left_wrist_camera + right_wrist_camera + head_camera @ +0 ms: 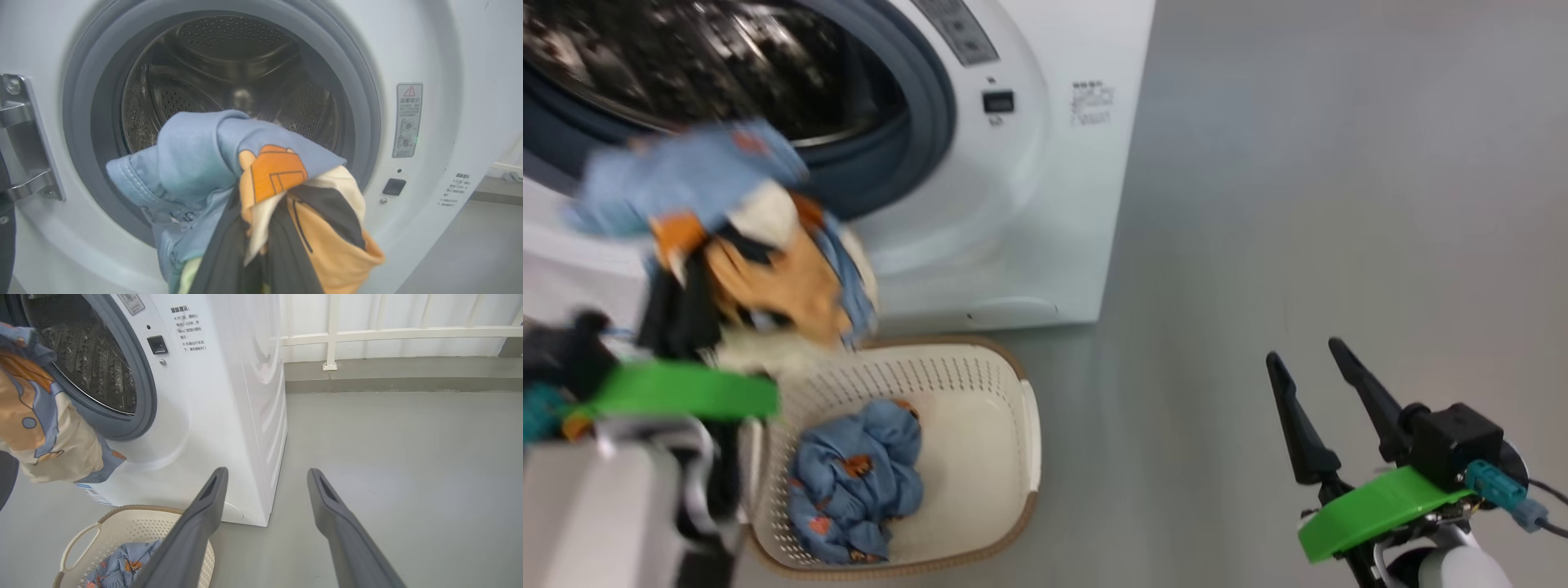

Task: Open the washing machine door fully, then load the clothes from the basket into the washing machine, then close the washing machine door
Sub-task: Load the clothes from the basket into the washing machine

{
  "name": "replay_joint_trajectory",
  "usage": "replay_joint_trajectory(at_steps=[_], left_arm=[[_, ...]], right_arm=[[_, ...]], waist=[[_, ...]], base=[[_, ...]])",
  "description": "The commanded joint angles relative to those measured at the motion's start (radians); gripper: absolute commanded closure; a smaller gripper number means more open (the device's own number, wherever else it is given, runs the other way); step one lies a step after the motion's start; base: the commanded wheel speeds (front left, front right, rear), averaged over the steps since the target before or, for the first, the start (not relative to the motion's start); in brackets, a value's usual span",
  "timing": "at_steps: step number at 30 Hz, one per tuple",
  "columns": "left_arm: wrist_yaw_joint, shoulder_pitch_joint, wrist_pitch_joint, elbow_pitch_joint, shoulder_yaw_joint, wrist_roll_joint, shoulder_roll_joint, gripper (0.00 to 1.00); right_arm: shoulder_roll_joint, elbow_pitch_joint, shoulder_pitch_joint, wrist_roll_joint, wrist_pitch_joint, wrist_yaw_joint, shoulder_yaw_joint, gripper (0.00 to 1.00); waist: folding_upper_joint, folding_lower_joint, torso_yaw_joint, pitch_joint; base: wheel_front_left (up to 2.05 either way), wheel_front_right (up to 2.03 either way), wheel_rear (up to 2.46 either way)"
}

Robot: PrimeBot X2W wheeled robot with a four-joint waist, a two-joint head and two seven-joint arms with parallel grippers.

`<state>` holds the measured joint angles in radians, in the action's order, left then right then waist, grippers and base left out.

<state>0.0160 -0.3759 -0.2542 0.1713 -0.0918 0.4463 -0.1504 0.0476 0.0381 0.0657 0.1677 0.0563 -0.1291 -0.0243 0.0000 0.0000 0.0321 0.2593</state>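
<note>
The left gripper (261, 228) is shut tight on a bunch of the clothes (196, 155). The blue cloth and the orange, black and white patch hang over its two fingers and hide just their tips. It holds the bunch up high, right in front of the round hole of the washing machine (1045, 204). I think that is so the clothes can go over the rubber ring (359, 102) and not get stuck on it. The top of the blue cloth is at the edge of the hole, but the bunch is not inside the drum (229, 61) yet. The drum looks like it has nothing in it.

The hole is wide open, so the washing machine door must be swung out of the way. A metal hinge (24, 134) sits on the left of the hole in the left wrist view, and the dark edge just below it may be the door, but it is hard to tell.

The basket (1029, 425) sits on the floor (1339, 163) just in front of the washing machine, close enough to reach. A smaller blue heap of clothes (858, 482) lies in it, so there is more to load.

The right gripper (1304, 351) is wide open and holds nothing. It hangs over the floor, well apart from the basket, likely to keep out of the way.
</note>
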Motion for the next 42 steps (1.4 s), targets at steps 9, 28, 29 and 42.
replay_joint_trajectory(at_steps=[9,28,29,42], left_arm=[[0.022,-0.360,0.071,0.103,0.111,0.034,-0.154,1.00],[0.070,-0.846,0.091,0.432,0.097,-0.049,-0.410,1.00],[0.073,-0.870,0.088,0.451,0.092,-0.053,-0.418,1.00],[0.109,-1.199,0.113,0.640,-0.022,-0.121,-0.552,1.00]], right_arm=[[0.003,0.012,0.093,0.019,0.056,-0.002,-0.040,0.00],[0.003,-0.102,0.181,0.122,0.176,-0.002,-0.107,0.00],[0.003,-0.107,0.186,0.128,0.180,-0.002,-0.113,0.00],[0.003,-0.155,0.243,0.206,0.205,-0.002,-0.192,0.00]], waist=[[0.0000,0.0000,-0.161,0.262],[0.0000,0.0000,-0.366,0.490],[0.0000,0.0000,-0.374,0.499],[0.0000,0.0000,-0.462,0.613]], base=[[0.00,0.00,0.00],[0.00,0.00,0.00],[0.00,0.00,0.00],[0.00,0.00,0.00]])
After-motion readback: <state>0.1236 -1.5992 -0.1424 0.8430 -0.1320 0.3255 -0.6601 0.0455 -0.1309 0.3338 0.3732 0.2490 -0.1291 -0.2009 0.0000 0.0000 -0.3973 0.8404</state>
